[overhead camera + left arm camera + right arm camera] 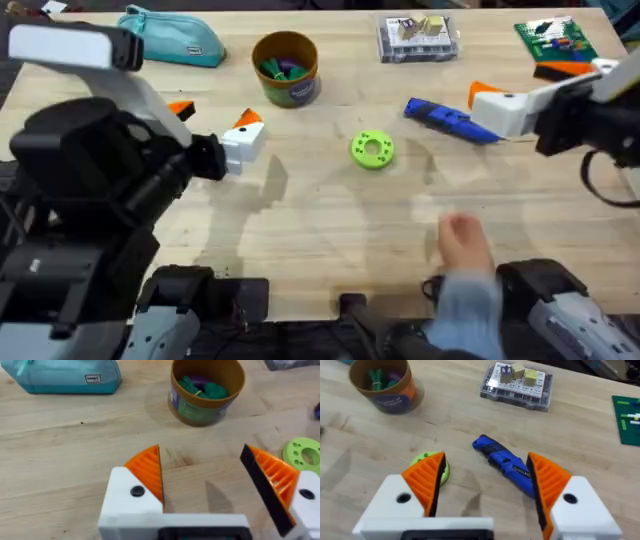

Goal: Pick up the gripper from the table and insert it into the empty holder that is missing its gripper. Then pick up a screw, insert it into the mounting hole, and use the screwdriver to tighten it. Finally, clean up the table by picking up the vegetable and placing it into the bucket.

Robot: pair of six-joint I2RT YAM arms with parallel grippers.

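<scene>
Butcher-block desk [330, 215], mid-setup. Blue screwdriver [450, 119] right of green disc [373, 150], within reach. Bucket [285, 67] behind disc. Left claw [200, 477] and right claw [487, 482] gaping, empty, hovering ready.

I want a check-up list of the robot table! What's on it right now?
Surface: wooden table, plank seams.
Job's things: blue screwdriver lying flat; bucket upright with green and purple bits.
Clutter: green disc, teal pouch, clear parts box, green board.
Grippers: left tool open, empty; right tool open, above the screwdriver.
Cables: black cable at right arm.
Surroundings: a person's hand near the front edge.
</scene>
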